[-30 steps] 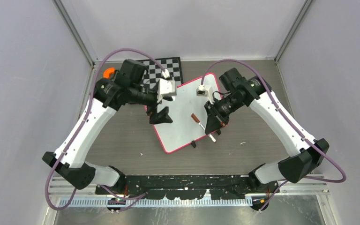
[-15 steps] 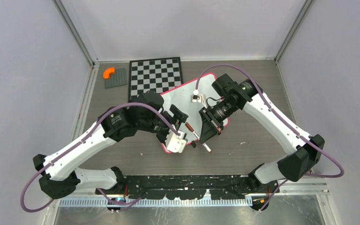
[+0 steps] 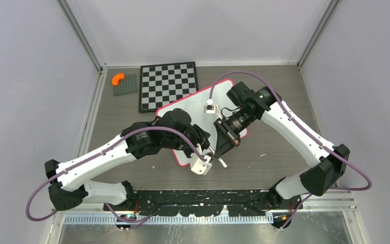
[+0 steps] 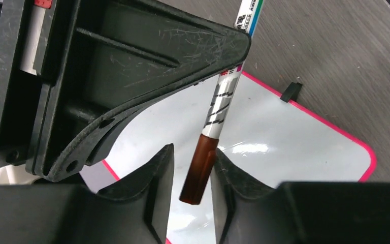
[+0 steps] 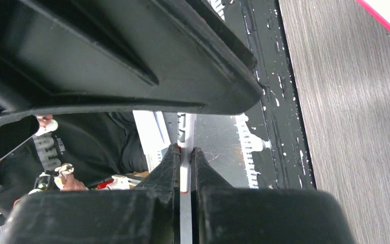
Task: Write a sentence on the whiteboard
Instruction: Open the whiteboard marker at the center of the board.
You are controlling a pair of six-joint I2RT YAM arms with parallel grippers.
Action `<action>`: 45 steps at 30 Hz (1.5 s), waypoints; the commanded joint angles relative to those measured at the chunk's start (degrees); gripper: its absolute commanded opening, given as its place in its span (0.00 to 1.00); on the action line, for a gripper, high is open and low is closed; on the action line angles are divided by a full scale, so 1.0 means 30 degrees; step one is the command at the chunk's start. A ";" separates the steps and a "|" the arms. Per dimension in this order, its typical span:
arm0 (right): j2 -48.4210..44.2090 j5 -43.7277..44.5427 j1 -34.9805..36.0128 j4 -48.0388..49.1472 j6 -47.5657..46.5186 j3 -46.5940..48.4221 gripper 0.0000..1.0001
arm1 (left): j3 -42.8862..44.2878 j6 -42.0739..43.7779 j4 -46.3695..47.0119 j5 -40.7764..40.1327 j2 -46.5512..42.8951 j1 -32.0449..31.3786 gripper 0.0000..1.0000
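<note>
The whiteboard (image 3: 193,109) lies tilted at mid-table, white with a pink rim, and no sentence shows on its visible surface (image 4: 294,137). My right gripper (image 3: 222,150) is shut on a white marker (image 3: 223,163) and holds it above the board's near edge. The wrist view has the marker body (image 5: 185,173) pinched between that gripper (image 5: 185,150). My left gripper (image 3: 206,152) is open around the marker's brown cap (image 4: 200,173). The cap touches the right-hand finger (image 4: 223,173), with a gap to the other. The marker barrel (image 4: 218,107) runs up behind the right arm's black finger (image 4: 132,76).
A black-and-white checkered board (image 3: 167,84) lies behind the whiteboard. An orange piece (image 3: 117,79) sits on a grey plate (image 3: 126,85) at the back left. A black clip foot (image 4: 290,91) juts from the whiteboard's rim. The black mounting rail (image 3: 198,198) lines the near edge.
My left arm swung from the board's far left side to its near edge, and its jaws narrowed around the marker's cap. The right gripper carried the marker slightly nearer and left.
</note>
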 commanded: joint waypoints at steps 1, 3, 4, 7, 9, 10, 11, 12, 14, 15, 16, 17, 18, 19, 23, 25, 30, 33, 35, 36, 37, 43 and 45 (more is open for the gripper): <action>-0.0029 -0.0508 0.0123 0.0005 0.0328 0.0277 0.03 | 0.0209 -0.0672 0.1151 -0.0512 -0.0084 -0.0183 0.26; -0.0125 0.0146 0.0123 0.0452 0.0648 0.0421 0.24 | 0.0505 -0.1256 0.0362 -0.0480 0.0029 -0.0179 0.11; -0.0134 0.0778 0.0086 0.0631 0.0806 0.0581 0.38 | 0.0660 -0.1624 -0.0166 -0.0457 0.0062 -0.0196 0.05; -0.0232 0.2478 -0.0514 0.1415 0.1616 0.0729 0.71 | 0.0784 -0.3449 -0.0848 -0.0493 -0.0017 -0.0173 0.00; -0.0345 0.2509 -0.1444 0.1920 0.1992 0.0702 0.80 | 0.0977 -0.5002 -0.1349 -0.0469 -0.0044 -0.0130 0.00; -0.0473 0.2253 -0.2077 0.2195 0.2109 0.0734 0.81 | 0.1140 -0.5666 -0.1656 -0.0430 -0.0009 -0.0102 0.00; -0.0588 0.1909 -0.2793 0.2376 0.2010 0.0855 0.81 | 0.1293 -0.6401 -0.1962 -0.0278 0.0046 0.0030 0.00; -0.0752 0.1555 -0.3564 0.2490 0.1855 0.1031 0.82 | 0.1421 -0.7178 -0.2172 -0.0047 0.0090 0.0218 0.00; -0.1337 0.0804 -0.5106 0.3080 0.1957 0.1150 0.82 | 0.1668 -0.8744 -0.2524 0.0559 0.0251 0.0824 0.00; -0.1769 0.0985 -0.5666 0.3955 0.2577 0.0980 0.82 | 0.1765 -0.9496 -0.2656 0.0827 0.0357 0.1178 0.00; -0.2365 0.2000 -0.6007 0.5229 0.3925 0.0702 0.83 | 0.1898 -1.0337 -0.2768 0.1135 0.0469 0.1578 0.00; -0.2901 0.3705 -0.6104 0.6281 0.5310 0.0397 0.83 | 0.2101 -1.1101 -0.2855 0.1580 0.0586 0.2247 0.00; -0.3356 0.5515 -0.6124 0.7036 0.6692 0.0249 0.83 | 0.2273 -1.2046 -0.2906 0.1841 0.0765 0.2704 0.00; -0.3576 0.6569 -0.6159 0.7287 0.7124 0.0281 0.83 | 0.2529 -1.2809 -0.3081 0.2203 0.0960 0.3142 0.00; -0.3016 0.3623 -0.6408 0.6118 0.5581 0.0869 0.83 | 0.3625 -1.5171 -0.4126 0.4339 0.1824 0.4380 0.00; -0.2982 0.1565 -0.6407 0.6474 0.5539 0.0725 0.84 | 0.4111 -1.6104 -0.4454 0.5032 0.2289 0.4720 0.00; -0.2667 -0.0126 -0.6200 0.7130 0.5937 0.0561 0.84 | 0.5193 -1.7709 -0.4413 0.6381 0.3020 0.5556 0.00; -0.2368 -0.0171 -0.5607 0.7249 0.6256 0.0481 0.84 | 0.5053 -1.8486 -0.3404 0.6456 0.2887 0.5884 0.00; -0.2376 -0.0415 -0.5123 0.7888 0.6791 0.0344 0.82 | 0.5108 -1.9001 -0.3118 0.6805 0.3054 0.6288 0.00; -0.2415 -0.0460 -0.4877 0.8265 0.7126 0.0286 0.81 | 0.5110 -1.9204 -0.3020 0.6907 0.3124 0.6435 0.00; -0.2398 -0.0477 -0.4597 0.8422 0.7303 0.0282 0.79 | 0.5125 -1.9292 -0.2993 0.7059 0.3214 0.6560 0.00; -0.2343 -0.0644 -0.3871 0.9278 0.8201 0.0356 0.59 | 0.5071 -2.0015 -0.2514 0.7686 0.3546 0.6623 0.00; -0.2292 -0.0572 -0.3643 0.9482 0.8461 0.0413 0.58 | 0.5085 -2.0392 -0.2260 0.7900 0.3634 0.6624 0.00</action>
